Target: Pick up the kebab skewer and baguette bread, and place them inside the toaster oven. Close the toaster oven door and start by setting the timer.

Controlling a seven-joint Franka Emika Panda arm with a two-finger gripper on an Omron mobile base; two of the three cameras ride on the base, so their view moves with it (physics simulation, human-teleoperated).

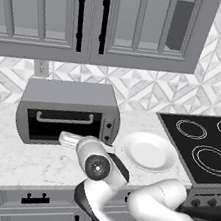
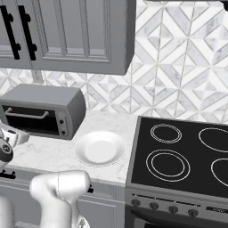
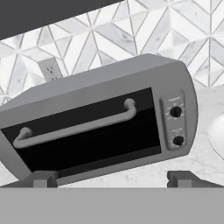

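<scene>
The toaster oven (image 1: 69, 96) stands on the marble counter against the backsplash. Its dark-glass door (image 3: 87, 140) looks shut, with the grey bar handle (image 3: 74, 127) across its upper part. Two knobs (image 3: 175, 112) sit on the right-hand control panel. My gripper (image 3: 113, 179) hovers just in front of the door's lower edge, open wide with nothing between its fingertips (image 3: 43, 178). From the left base view the gripper (image 1: 69, 139) points at the oven's lower front. The kebab skewer and the baguette bread are hidden from view.
A white plate (image 1: 149, 151) with nothing on it lies on the counter between the oven and the black stovetop (image 1: 203, 142). Grey wall cabinets (image 1: 96, 19) hang above the oven. A wall outlet (image 3: 51, 68) sits behind the oven.
</scene>
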